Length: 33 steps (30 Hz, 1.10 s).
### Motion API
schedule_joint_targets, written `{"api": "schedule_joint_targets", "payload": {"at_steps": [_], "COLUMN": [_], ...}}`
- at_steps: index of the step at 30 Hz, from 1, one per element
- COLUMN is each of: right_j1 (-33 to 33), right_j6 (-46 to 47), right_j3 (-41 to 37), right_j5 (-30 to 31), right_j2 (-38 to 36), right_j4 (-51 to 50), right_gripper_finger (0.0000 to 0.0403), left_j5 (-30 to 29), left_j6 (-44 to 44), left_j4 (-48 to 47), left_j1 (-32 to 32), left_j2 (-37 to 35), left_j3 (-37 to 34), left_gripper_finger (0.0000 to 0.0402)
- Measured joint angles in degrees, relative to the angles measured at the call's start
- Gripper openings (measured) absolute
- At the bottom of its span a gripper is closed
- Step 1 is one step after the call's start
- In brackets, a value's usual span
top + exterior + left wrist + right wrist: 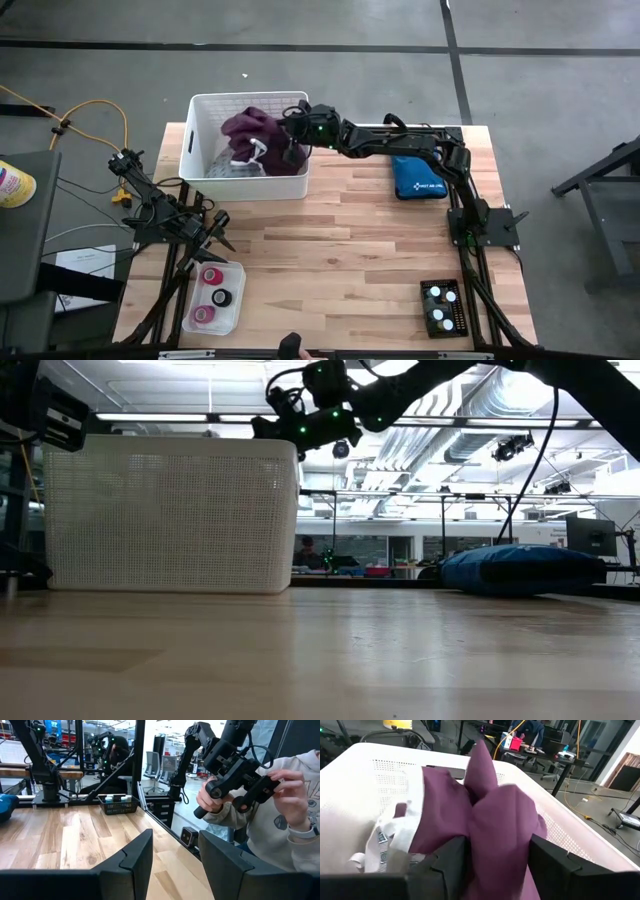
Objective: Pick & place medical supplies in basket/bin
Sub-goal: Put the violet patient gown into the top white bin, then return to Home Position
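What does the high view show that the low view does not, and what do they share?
Only the high view shows inside the white basket: the purple garment lying over a grey dotted garment. It also shows the clear tray of tape rolls, the black tray of vials and the left gripper waiting near the table's left edge. Only the low view shows the room behind the table, with ceiling lights and ducts. Both show the basket, the blue pouch and the right gripper over the basket's right end.
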Motion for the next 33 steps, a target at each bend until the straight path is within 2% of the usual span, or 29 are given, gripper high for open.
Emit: {"api": "schedule_joint_targets", "payload": {"at_steps": [10,16,33], "right_j1": [0.0,0.1,1.6], "right_j6": [0.0,-0.1,-0.2], "right_j3": [0.0,0.0,0.0], "right_j5": [0.0,1.2,3.6], "right_j2": [-0.1,-0.9,-10.3], "right_j4": [-0.2,-4.5,-16.1], "right_gripper_finger": [0.0187,0.0187,0.0187], "left_j5": [0.0,0.0,0.0], "left_j6": [0.0,0.0,0.0], "left_j4": [0.0,0.0,0.0], "left_j1": [0.0,0.0,0.0], "left_j2": [0.0,0.0,0.0], "left_j3": [0.0,0.0,0.0], "left_gripper_finger": [0.0153,0.0153,0.0153]}}
